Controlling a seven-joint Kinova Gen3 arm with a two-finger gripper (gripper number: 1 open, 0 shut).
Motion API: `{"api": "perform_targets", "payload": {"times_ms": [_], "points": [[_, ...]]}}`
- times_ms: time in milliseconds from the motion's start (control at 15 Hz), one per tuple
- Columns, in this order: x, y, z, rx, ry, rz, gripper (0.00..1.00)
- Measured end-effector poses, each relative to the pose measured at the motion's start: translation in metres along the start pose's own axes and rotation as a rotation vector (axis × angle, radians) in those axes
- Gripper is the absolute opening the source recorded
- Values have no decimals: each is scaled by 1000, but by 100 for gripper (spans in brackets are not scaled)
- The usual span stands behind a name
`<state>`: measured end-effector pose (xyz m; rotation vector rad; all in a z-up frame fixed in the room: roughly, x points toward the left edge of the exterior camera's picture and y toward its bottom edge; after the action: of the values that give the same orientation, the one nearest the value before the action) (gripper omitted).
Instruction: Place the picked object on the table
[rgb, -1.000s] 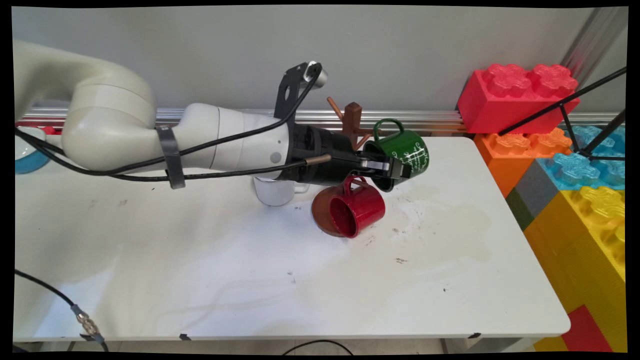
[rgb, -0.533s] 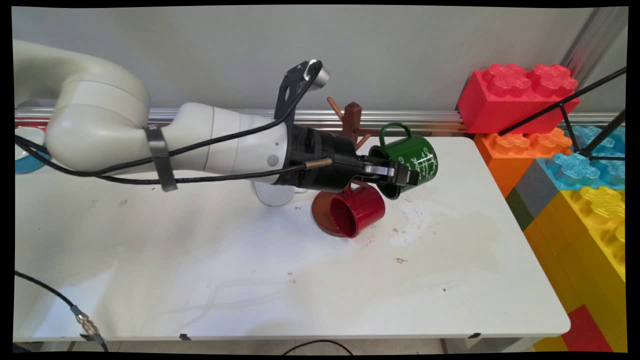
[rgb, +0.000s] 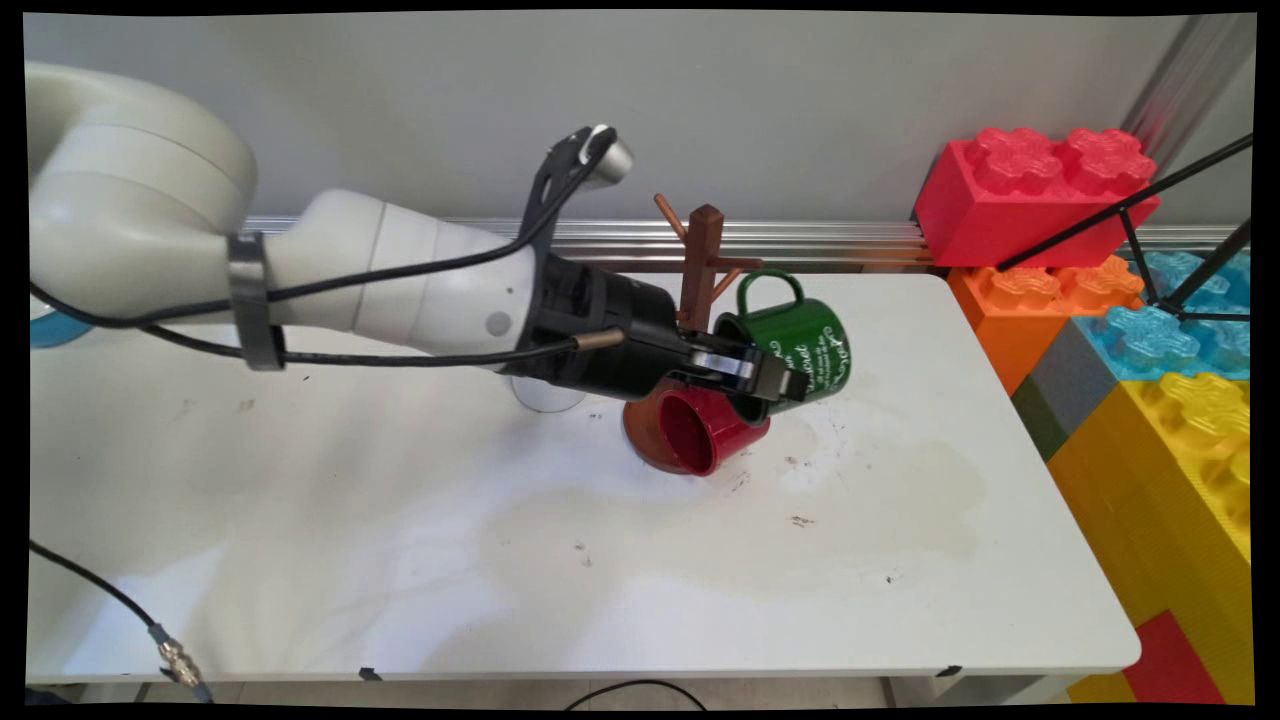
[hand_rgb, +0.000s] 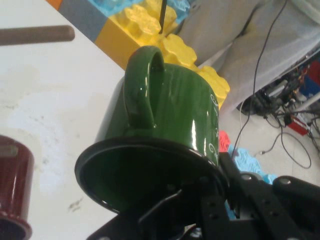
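1. Gripping the rim of a green mug (rgb: 795, 345), the gripper (rgb: 765, 375) has one finger inside the mug's mouth and one outside, closed on the wall.
2. The green mug is glossy, dark green outside and in, with a black rim, white script lettering on its side and a loop handle that points up in the main view. It is held tilted on its side, lifted off the desk (rgb: 500, 560), with its mouth turned toward the gripper.
3. In the hand view the green mug (hand_rgb: 165, 130) fills the middle, its handle facing the camera and its dark mouth at the bottom, where the gripper (hand_rgb: 200, 210) meets the rim.
4. The mug hangs above the far part of the desk, toward the right far corner, just right of a brown wooden mug tree (rgb: 703, 262) with angled pegs.
5. Just below the gripper a red mug (rgb: 705, 430) hangs tilted by its handle from a low peg of the mug tree, over its round brown base (rgb: 640, 440), its mouth facing the near-left.
6. A white cup (rgb: 545, 392) stands behind the arm, mostly hidden.
7. Large coloured toy blocks (rgb: 1120, 290) are stacked beyond the desk's right edge.
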<state>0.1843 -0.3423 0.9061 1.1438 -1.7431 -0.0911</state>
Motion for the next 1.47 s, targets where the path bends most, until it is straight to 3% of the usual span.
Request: {"api": "perform_targets", "payload": {"times_ms": [667, 1467], "points": [[10, -6, -29, 23, -121, -19, 0], [36, -18, -56, 201, -377, -15, 0]]}}
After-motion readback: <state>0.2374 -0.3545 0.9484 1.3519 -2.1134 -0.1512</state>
